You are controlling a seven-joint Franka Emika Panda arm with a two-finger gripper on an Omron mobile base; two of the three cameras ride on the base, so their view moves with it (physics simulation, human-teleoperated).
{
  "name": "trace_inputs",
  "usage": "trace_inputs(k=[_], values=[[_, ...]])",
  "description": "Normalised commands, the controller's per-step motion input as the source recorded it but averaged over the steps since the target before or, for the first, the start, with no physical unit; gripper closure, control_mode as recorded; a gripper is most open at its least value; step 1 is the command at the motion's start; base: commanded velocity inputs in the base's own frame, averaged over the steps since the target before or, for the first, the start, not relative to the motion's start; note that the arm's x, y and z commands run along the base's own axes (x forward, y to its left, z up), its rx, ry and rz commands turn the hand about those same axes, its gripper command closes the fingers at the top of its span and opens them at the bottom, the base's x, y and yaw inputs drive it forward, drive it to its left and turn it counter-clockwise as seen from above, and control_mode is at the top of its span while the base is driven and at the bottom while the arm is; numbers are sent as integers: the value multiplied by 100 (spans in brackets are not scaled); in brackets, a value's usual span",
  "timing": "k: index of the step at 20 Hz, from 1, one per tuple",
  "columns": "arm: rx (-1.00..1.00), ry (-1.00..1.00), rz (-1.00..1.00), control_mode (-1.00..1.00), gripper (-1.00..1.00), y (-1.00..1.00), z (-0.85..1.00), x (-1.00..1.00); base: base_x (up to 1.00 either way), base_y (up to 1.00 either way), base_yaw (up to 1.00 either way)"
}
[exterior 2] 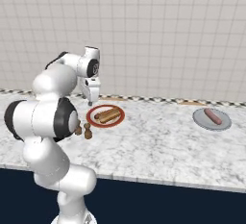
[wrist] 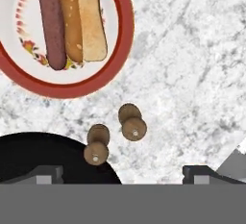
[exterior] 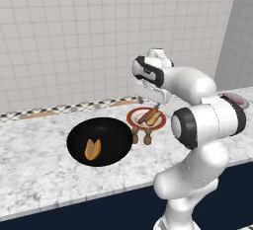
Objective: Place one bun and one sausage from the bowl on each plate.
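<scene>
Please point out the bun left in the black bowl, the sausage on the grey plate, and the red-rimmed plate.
bun (exterior: 92, 149), left base view, its middle.
sausage (exterior 2: 212, 116), right base view, mid-length.
red-rimmed plate (wrist: 126, 30), hand view, its red rim.

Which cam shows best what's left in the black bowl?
Left base view: the whole black bowl is in sight, with one bun lying inside. The hand view catches just a slice of its dark rim, contents out of frame. In the right base view the arm stands in front of it.
</scene>
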Motion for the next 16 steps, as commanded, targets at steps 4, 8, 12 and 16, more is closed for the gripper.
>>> trace_inputs(k=[4, 8, 12, 16], values=[[-16, 16, 19, -100, -100, 100, 59, -84, 0, 0, 0], [-17, 1, 33, -100, -100, 100, -1, -100, 0, 0, 0], [-9, -4, 30, -100, -100, 91, -13, -81, 0, 0, 0], [1, -5, 10, -100, -100, 95, -30, 5, 0, 0, 0]])
